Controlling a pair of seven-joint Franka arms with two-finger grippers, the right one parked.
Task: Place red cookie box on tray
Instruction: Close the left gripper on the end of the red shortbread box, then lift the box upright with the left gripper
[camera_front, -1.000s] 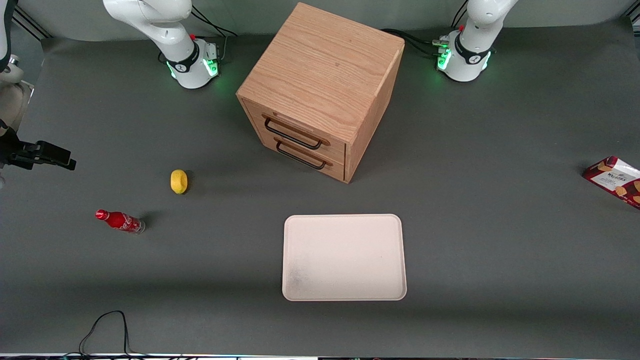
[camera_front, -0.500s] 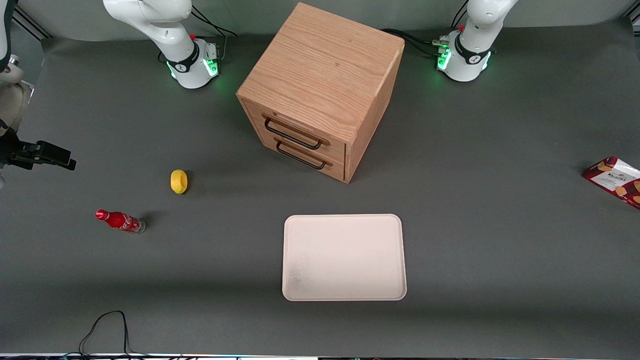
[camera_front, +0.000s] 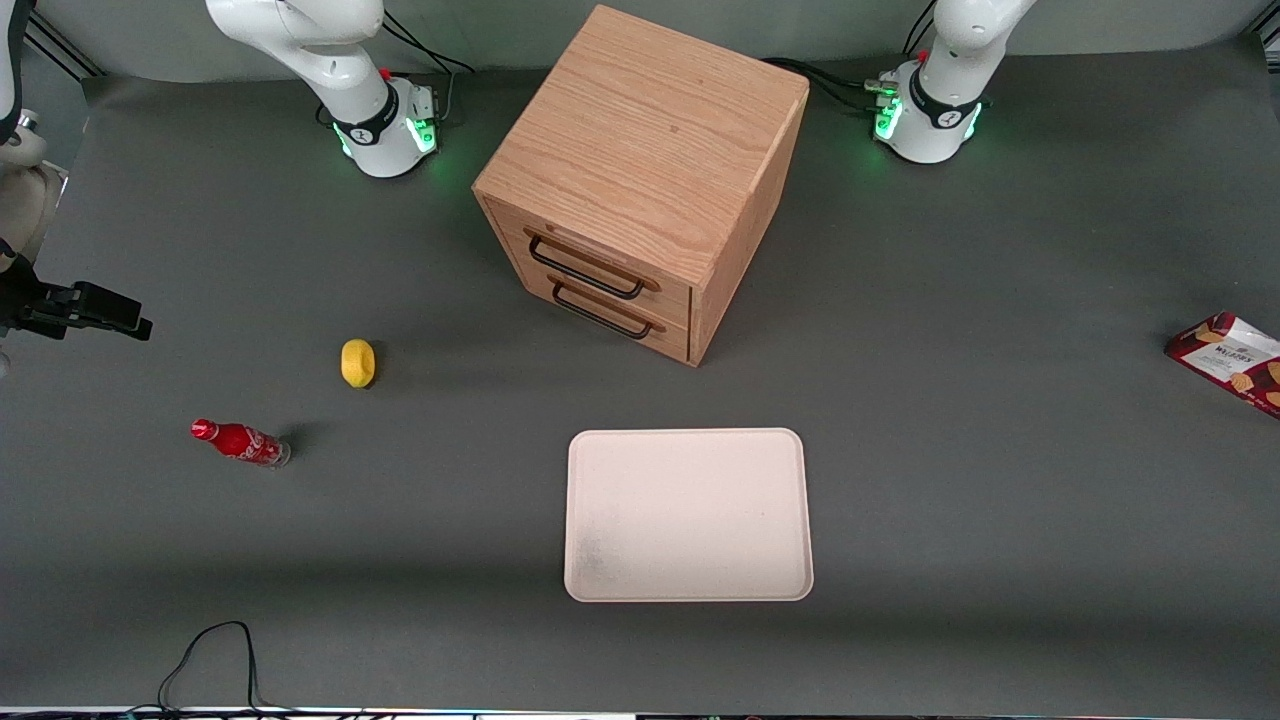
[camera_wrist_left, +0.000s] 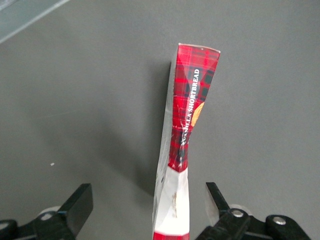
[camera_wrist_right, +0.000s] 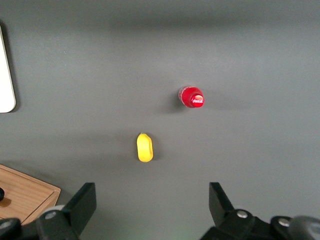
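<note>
The tray (camera_front: 688, 515) is lying flat on the dark grey table (camera_front: 1000, 520), nearest the front camera of all the things, its pale cream surface bare; a black cable (camera_front: 210, 650) is looping at the table's near edge toward the parked arm's end. Farther from the camera than the tray, a small red soda bottle (camera_front: 240, 442) is standing upright toward the parked arm's end, and a yellow lemon (camera_front: 357, 362) is sitting a little farther still, near the bottle but apart from it. The red cookie box (camera_front: 1228, 362) is resting at the working arm's end of the table, well apart from the tray and partly cut off by the picture's edge. Farther again, a wooden drawer cabinet (camera_front: 640, 170) is standing at the middle of the table, turned at an angle, its two dark-handled drawers both looking shut; the tray is lying in front of it with a gap between them.

In the left wrist view the gripper (camera_wrist_left: 147, 205) is hanging above the red cookie box (camera_wrist_left: 187, 125), which is showing its thin tartan edge; its two dark fingers (camera_wrist_left: 77, 202) are spread wide, one on each side of the box's edge, neither touching it; the gripper is holding nothing.
</note>
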